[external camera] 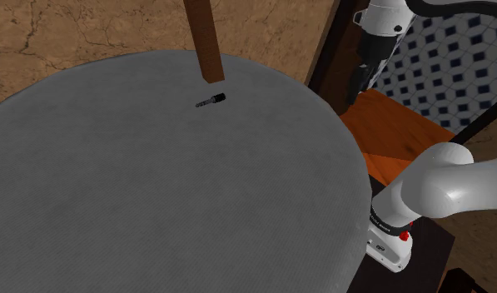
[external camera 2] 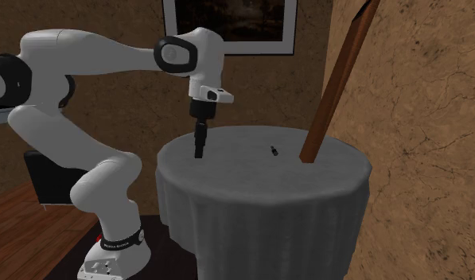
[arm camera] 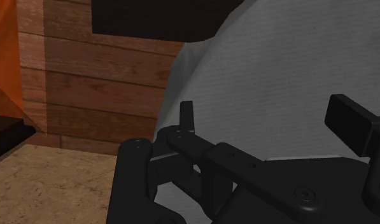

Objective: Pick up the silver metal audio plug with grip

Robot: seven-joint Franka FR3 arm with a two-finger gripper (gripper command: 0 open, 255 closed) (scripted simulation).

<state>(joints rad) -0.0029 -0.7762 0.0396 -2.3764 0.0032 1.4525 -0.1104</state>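
Brown, cracked-looking walls enclose a round table (external camera: pixel 155 191) draped to the floor in a grey cloth (external camera 2: pixel 259 215), with a framed picture (external camera 2: pixel 231 24) hanging on the wall behind it in the second exterior view. On the cloth lies the small audio plug (external camera: pixel 211 101), flat on its side, its thicker end dark and its slimmer tip pointing toward the shoulder view's left; it rests near the foot of a wooden plank (external camera: pixel 206 42) that leans steeply against the wall, close to it but not touching. In the second exterior view the audio plug (external camera 2: pixel 273 149) sits on the far half of the table top, to the left of the plank's foot. The white arm (external camera 2: pixel 92 56) arches over from its base on a dark platform and points the black hand (external camera 2: pixel 200 149) straight down over the rim of the table nearest the base, well apart from the plug. Whether its tips touch the cloth cannot be told. Seen from the wrist, the hand (arm camera: pixel 265 109) has its two fingers (arm camera: pixel 187 118) set wide apart with nothing between them, grey cloth and the table's curved edge beyond, and plank flooring below that edge.
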